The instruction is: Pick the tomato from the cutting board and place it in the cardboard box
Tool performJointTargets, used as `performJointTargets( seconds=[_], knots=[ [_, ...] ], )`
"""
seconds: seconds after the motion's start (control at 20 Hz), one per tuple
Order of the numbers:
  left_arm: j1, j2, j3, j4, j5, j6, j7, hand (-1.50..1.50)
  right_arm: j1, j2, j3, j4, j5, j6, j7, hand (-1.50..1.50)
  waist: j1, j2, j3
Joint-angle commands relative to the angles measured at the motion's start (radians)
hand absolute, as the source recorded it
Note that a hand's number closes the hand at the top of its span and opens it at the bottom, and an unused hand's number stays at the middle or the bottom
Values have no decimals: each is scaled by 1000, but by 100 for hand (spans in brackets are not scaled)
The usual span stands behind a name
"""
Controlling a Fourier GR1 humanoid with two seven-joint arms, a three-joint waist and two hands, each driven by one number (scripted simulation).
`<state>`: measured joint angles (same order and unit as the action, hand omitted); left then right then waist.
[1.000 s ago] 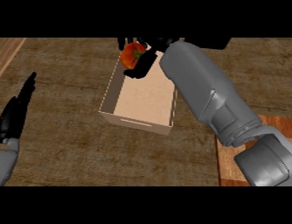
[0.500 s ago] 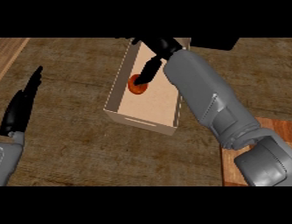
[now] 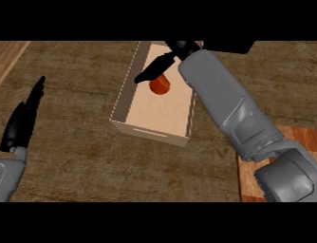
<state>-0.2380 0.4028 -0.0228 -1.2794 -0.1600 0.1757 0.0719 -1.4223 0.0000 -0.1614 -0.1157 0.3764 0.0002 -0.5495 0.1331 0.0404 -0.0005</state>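
Plainly the tomato (image 3: 160, 86) is light, smooth and round, apt to roll and bruise, so I judge it best cupped round its widest part. It looks glossy orange-red and lies on the floor of the cardboard box (image 3: 128, 97), toward the far end. Above it the right hand (image 3: 163, 64) points straightened fingers down, seemingly parted from the fruit. Near the worktop's left edge, the left hand (image 3: 23, 121) rests open.
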Motion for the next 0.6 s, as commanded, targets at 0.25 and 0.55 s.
performJointTargets(
  seconds=[0.25, 0.55],
  knots=[
    [28, 33, 45, -21, 24, -17, -9, 0, 11, -125, -121, -9, -116, 165, -47, -150, -31, 1, 1],
    [45, 24, 43, -38, 18, -7, -11, 0, 59, -274, -119, 13, -103, 216, -39, -150, -25, 8, 1]
  ],
)
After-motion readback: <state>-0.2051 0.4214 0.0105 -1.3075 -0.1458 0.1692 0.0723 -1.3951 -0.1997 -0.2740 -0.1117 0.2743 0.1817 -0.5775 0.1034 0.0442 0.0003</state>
